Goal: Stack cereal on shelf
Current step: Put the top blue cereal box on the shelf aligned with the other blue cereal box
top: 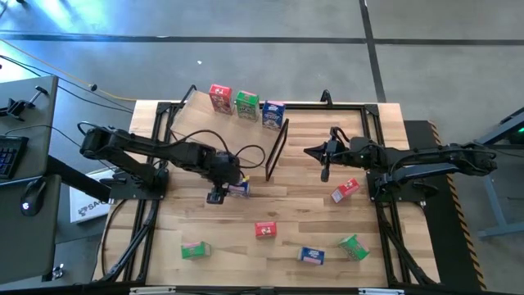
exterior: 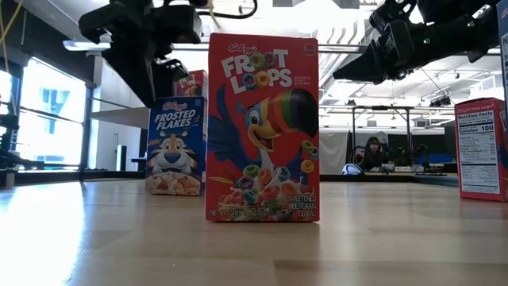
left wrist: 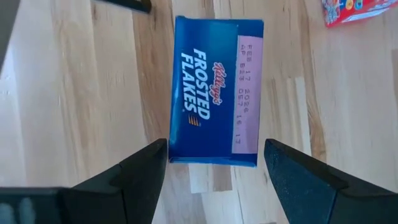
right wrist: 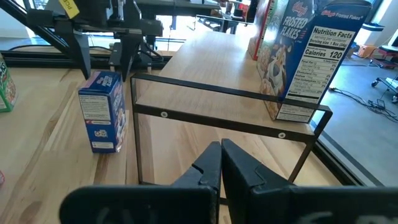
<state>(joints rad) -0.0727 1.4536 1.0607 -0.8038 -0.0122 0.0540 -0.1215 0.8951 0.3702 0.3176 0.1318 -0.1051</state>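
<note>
A: Left gripper [left wrist: 214,177]?
B: Fingers spread, straddling an upright blue Frosted Flakes box [left wrist: 214,93] mid-bench; not clamped.
A: Right gripper [right wrist: 221,163]?
B: Closed, empty, hanging past the black frame end [top: 277,152] of the shelf [top: 205,135].
A: Other boxes?
B: Red [top: 219,97], green [top: 246,104] and blue [top: 273,113] stand along the shelf's far edge. Five more boxes are scattered toward the near bench edge.
</note>
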